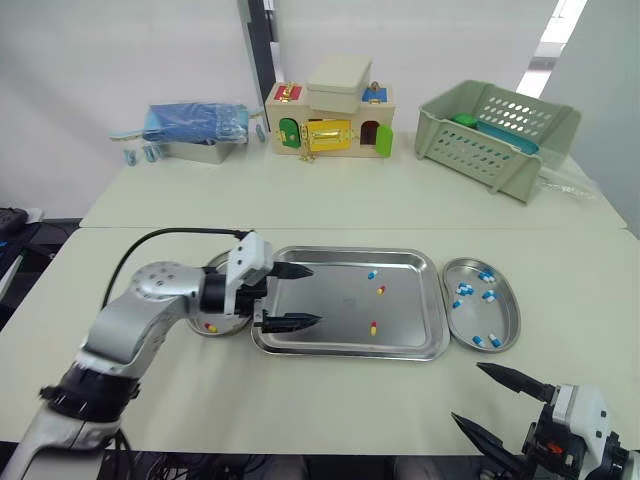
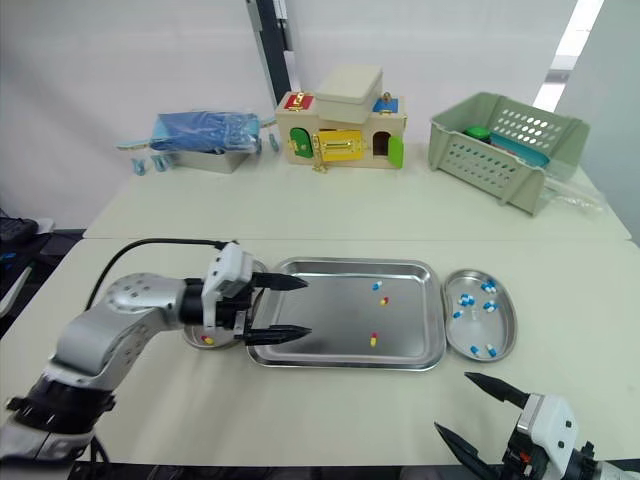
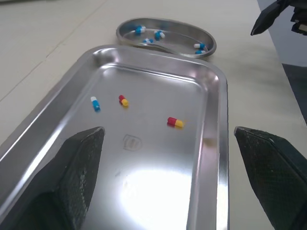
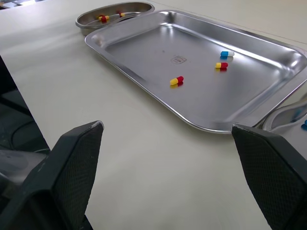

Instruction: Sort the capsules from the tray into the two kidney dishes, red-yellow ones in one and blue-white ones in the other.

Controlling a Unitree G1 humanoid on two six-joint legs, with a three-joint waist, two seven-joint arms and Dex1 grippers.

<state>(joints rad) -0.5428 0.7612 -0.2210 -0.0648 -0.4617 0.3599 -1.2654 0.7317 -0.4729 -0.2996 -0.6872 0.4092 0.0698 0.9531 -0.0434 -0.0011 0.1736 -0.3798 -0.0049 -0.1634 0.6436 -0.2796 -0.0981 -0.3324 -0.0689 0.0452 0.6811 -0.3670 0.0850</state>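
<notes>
Where tray point(image 1: 400, 312) meets dish point(image 1: 228, 328), the left end effector point(image 1: 316, 295) gapes.

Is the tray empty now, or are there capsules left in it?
Not empty. The tray holds three loose capsules: one blue-white capsule and two red-yellow capsules.

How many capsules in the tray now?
3. A blue-white capsule toward the far side, a red-yellow capsule right by it, and a second red-yellow capsule closer to the near rim. The left claw overhangs the tray at its left end and could hide one.
</notes>
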